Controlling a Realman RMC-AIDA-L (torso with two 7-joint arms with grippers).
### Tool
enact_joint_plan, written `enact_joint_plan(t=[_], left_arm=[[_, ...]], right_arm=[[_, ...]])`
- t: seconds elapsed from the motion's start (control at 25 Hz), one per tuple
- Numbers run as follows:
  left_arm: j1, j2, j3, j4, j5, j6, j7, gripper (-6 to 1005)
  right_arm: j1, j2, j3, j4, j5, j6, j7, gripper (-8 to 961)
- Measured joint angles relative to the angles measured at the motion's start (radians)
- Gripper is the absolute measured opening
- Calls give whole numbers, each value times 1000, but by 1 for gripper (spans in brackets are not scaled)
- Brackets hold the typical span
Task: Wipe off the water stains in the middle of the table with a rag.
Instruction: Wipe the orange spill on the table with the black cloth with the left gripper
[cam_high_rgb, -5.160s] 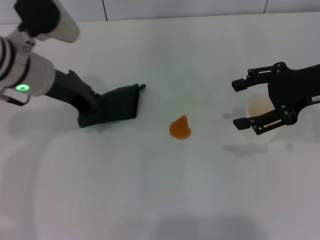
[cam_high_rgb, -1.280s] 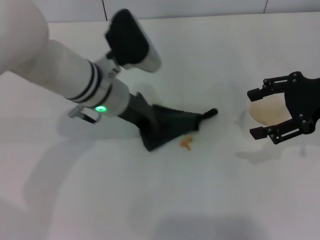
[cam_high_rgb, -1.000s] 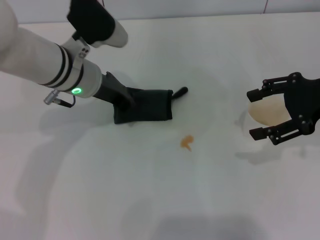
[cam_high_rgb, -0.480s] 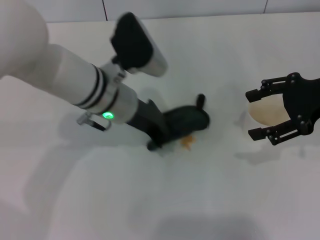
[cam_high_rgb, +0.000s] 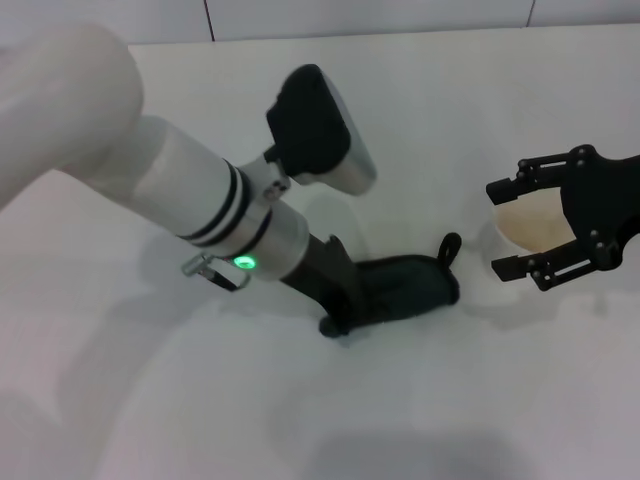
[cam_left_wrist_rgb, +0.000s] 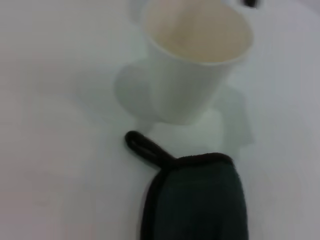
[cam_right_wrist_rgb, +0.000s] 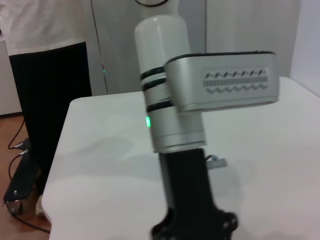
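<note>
**Mid-tabletop, rag pressed flat beside the cup**

On the white tabletop (cam_high_rgb: 300, 420) the left end effector (cam_high_rgb: 340, 305) holds the dark rag (cam_high_rgb: 405, 290) down against the surface at the centre, clamped on its near end. The rag's black loop tab (cam_high_rgb: 448, 247) points toward the pale cup (cam_high_rgb: 525, 222), close to it but apart. No orange stain shows; the cloth covers that spot. The right end effector (cam_high_rgb: 520, 228) hangs at the cup, its fingers spread wide on either side of the rim
</note>
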Motion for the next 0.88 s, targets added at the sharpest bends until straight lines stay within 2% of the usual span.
enact_joint_plan(t=[0.32, 0.44, 0.52, 0.68, 0.88], left_arm=[[24, 2, -220, -7, 257, -71, -70, 90], [28, 5, -305, -13, 291, -80, -70, 91], [29, 6, -325, -15, 293, -79, -64, 91], [30, 2, -289, -17, 267, -67, -44, 91], [23, 1, -123, -4, 126, -43, -34, 90]], right_arm=[[-3, 0, -1, 1, -1, -5, 0, 858], [-3, 0, -6, 1, -1, -6, -1, 858], [-4, 0, -9, 1, -2, -6, -2, 858], [-3, 0, -10, 1, -3, -5, -2, 858], [-2, 0, -10, 1, -3, -5, 0, 858]])
